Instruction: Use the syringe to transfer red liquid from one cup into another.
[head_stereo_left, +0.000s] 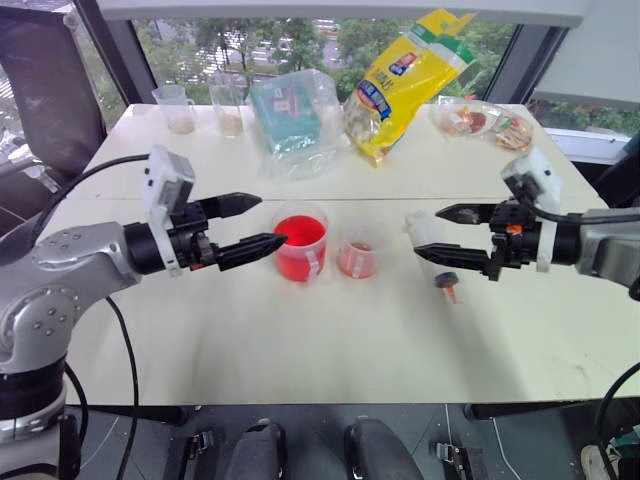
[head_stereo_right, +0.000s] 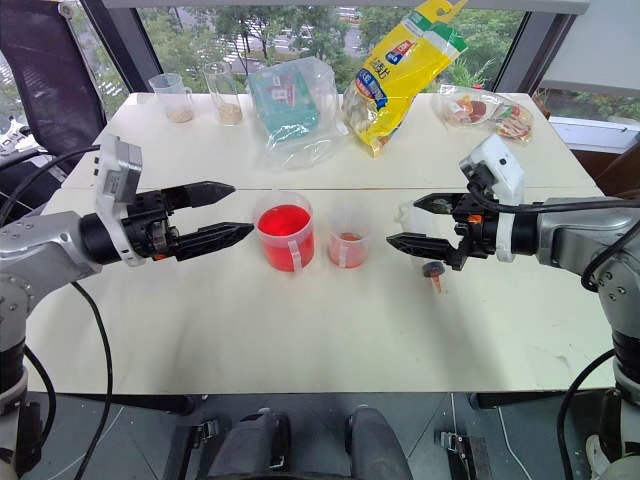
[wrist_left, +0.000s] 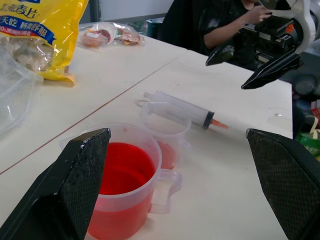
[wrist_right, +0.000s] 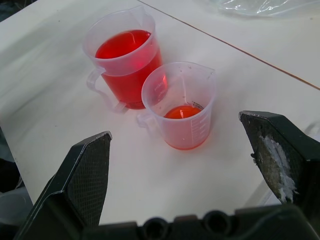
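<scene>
The wider cup (head_stereo_left: 300, 247) holds bright red liquid (wrist_right: 122, 44) and stands mid-table. Just right of it is the narrower cup (head_stereo_left: 358, 255) with a shallow pale red layer (wrist_right: 182, 111). The clear syringe (wrist_left: 182, 109) lies flat on the table right of the cups, its orange tip (head_stereo_left: 450, 292) pointing toward the table's front edge. My left gripper (head_stereo_left: 258, 223) hovers open just left of the wide cup, fingers level. My right gripper (head_stereo_left: 428, 232) hangs open above the syringe, apart from it. Nothing is held.
At the back of the table stand two measuring cups with tan contents (head_stereo_left: 175, 108), a clear bag with a teal pack (head_stereo_left: 293, 120), a yellow snack bag (head_stereo_left: 405, 80) and a bag of snacks (head_stereo_left: 483, 122). A seated person (wrist_left: 225, 25) is beyond the table's right end.
</scene>
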